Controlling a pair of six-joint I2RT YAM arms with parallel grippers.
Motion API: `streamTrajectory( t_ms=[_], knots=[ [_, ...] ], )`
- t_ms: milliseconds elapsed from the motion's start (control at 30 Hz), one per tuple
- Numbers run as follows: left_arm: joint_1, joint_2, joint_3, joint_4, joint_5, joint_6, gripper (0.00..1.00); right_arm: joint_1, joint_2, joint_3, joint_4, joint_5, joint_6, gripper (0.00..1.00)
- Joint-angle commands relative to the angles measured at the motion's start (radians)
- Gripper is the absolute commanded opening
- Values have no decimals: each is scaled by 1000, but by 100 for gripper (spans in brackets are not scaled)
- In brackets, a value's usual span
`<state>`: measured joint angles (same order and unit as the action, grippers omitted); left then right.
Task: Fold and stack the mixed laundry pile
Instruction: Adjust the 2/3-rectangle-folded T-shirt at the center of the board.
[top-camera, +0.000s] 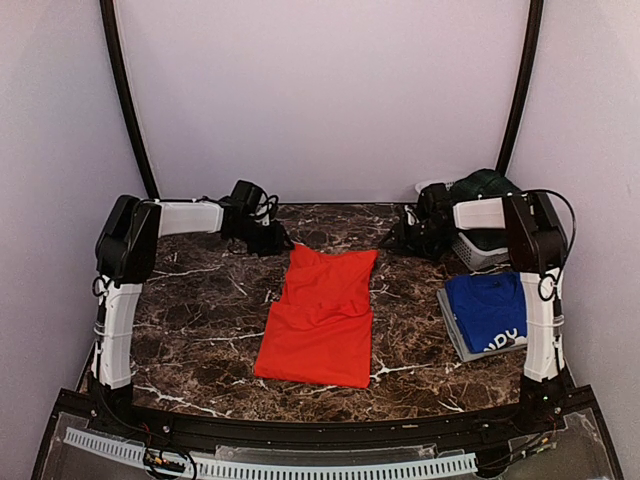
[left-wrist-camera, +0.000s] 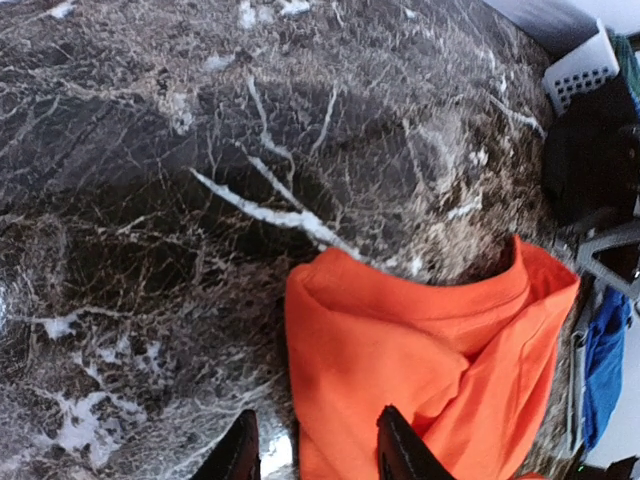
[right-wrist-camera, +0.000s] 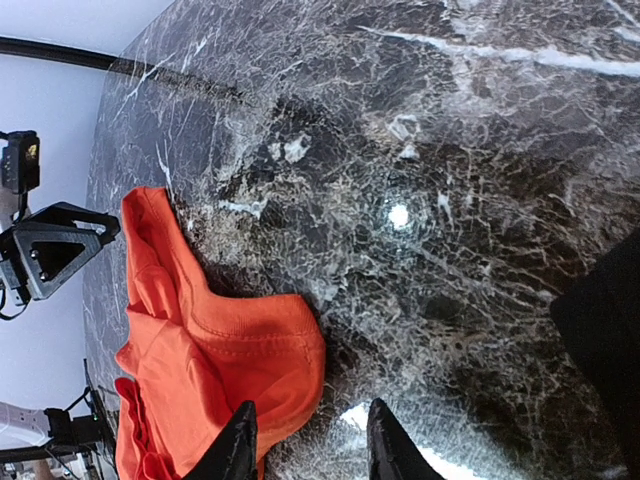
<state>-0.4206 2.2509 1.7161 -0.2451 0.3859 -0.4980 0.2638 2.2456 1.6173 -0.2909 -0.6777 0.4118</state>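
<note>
A red-orange T-shirt (top-camera: 322, 313) lies partly folded, lengthwise, on the marble table. My left gripper (top-camera: 268, 238) is open and empty at its far left corner; the left wrist view shows the shirt (left-wrist-camera: 440, 370) with one fingertip (left-wrist-camera: 400, 455) over its edge. My right gripper (top-camera: 405, 238) is open and empty at the far right corner; its wrist view shows the shirt's corner (right-wrist-camera: 240, 345) between the fingertips. A folded royal blue printed T-shirt (top-camera: 490, 310) lies on a grey tray (top-camera: 452, 335) at the right. The dark green tartan skirt (top-camera: 485, 185) sits in the basket.
A white slotted basket (top-camera: 478, 250) stands at the back right behind the right arm, also seen in the left wrist view (left-wrist-camera: 580, 70). The enclosure walls close in the back and sides. A black frame edge (top-camera: 320, 425) runs along the table's front.
</note>
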Motion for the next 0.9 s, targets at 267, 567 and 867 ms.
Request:
streamTrajectory(
  t_ms=[267, 567, 867],
  knots=[
    [-7, -142, -156, 47, 102, 179, 22, 6, 71, 47, 49, -92, 1, 23],
    [-66, -127, -99, -6, 114, 300, 25, 7, 77, 53, 72, -117, 12, 23],
    [-119, -16, 104, -138, 22, 343, 25, 5, 77, 80, 83, -151, 32, 23]
  ],
)
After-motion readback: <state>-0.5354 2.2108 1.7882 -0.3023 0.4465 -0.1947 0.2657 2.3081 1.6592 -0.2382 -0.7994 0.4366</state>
